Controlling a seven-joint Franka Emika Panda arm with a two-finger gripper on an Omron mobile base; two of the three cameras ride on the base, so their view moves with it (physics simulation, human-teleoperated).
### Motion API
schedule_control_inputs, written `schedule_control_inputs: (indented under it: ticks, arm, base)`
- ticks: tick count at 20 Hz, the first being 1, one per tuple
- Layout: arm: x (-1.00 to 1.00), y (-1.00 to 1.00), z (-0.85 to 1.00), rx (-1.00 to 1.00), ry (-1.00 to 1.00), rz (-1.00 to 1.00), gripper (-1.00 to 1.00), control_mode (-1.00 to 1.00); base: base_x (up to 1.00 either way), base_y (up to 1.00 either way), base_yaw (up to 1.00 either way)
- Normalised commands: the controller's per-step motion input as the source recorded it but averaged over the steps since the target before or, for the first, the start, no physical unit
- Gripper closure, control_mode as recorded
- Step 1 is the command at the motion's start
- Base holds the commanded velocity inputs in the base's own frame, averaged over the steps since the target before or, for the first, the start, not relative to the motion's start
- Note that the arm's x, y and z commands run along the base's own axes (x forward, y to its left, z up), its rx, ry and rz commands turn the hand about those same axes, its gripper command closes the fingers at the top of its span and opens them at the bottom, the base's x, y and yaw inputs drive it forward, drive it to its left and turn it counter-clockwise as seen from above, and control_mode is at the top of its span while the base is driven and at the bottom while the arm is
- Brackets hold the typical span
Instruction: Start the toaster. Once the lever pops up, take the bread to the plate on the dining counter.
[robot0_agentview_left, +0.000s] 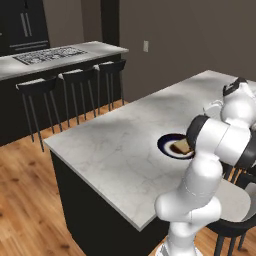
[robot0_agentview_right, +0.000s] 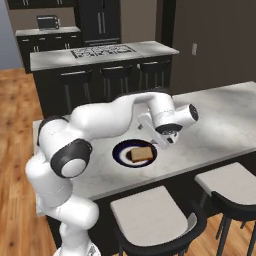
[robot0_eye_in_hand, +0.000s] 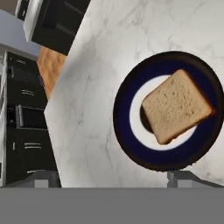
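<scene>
Spanning the foreground, the dining counter (robot0_agentview_right: 220, 120) carries the plate (robot0_agentview_right: 120, 156) near its front edge, and the bread (robot0_eye_in_hand: 177, 107) lies flat on it, partly over the navy rim. The gripper (robot0_agentview_right: 167, 138) hangs just beside the plate, fingers spread and empty, so the arm should lift straight up without brushing the slice.

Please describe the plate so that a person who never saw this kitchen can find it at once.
Find the large island with the white grey-veined marble top, not the grey one with the cooktop. Near its stool-side edge lies the round plate with a dark navy rim and pale centre, the only dish there, with a square slice of bread on it.
</scene>
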Motion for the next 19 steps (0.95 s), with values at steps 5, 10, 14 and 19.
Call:
schedule_control_inputs:
  ticks: [5, 10, 14, 19]
  arm:
    - [-0.36, 0.65, 0.4, 0.0, 0.0, -0.12, -1.0, -1.0]
    - [-0.27, 0.63, 0.4, -0.01, 0.0, -0.07, -1.0, -1.0]
    - [-0.26, 0.39, 0.39, -0.01, 0.0, -0.02, -1.0, -1.0]
    - [-0.31, 0.27, 0.3, -0.02, 0.0, 0.0, -1.0, -1.0]
  base:
    - [0.0, 0.0, 0.0]
    - [0.0, 0.0, 0.0]
    - [0.0, 0.0, 0.0]
    - [0.0, 0.0, 0.0]
